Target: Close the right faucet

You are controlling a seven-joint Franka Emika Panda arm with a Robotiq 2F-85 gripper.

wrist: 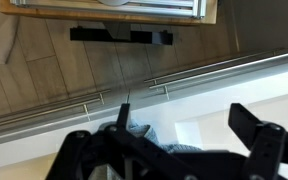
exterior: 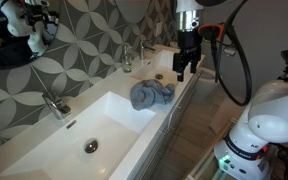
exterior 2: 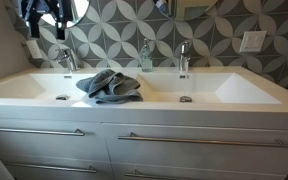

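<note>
The right faucet [exterior 2: 183, 58] is a slim upright chrome faucet behind the right basin; it also shows small and far back in an exterior view [exterior: 141, 52]. No water is visible running from it. My gripper [exterior: 184, 67] hangs open and empty above the counter's front edge by the left basin, apart from the faucet. In the wrist view the open fingers [wrist: 189, 128] frame the white counter and part of the grey towel [wrist: 144, 135]. The gripper itself shows at the top left of the front exterior view.
A crumpled grey towel [exterior: 151, 94] [exterior 2: 110, 86] lies on the long white double sink [exterior 2: 234, 100] between the basins. The larger-looking faucet [exterior: 54, 105] [exterior 2: 68, 58] stands at the other basin. A soap bottle [exterior 2: 144, 55] stands between the faucets. Drawer handles [wrist: 94, 100] run below the counter.
</note>
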